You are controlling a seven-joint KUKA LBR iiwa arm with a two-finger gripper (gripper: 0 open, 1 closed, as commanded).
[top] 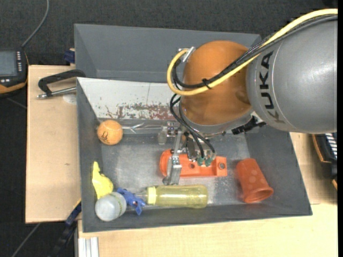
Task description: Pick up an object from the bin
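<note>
Orange flat bracket (187, 170) centre of bin (134, 159), off walls; open floor leftward; grip unclear.

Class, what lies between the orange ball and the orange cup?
In the camera view, a flat orange bracket lies between the orange ball and orange cup, the gripper over its left end.
</note>
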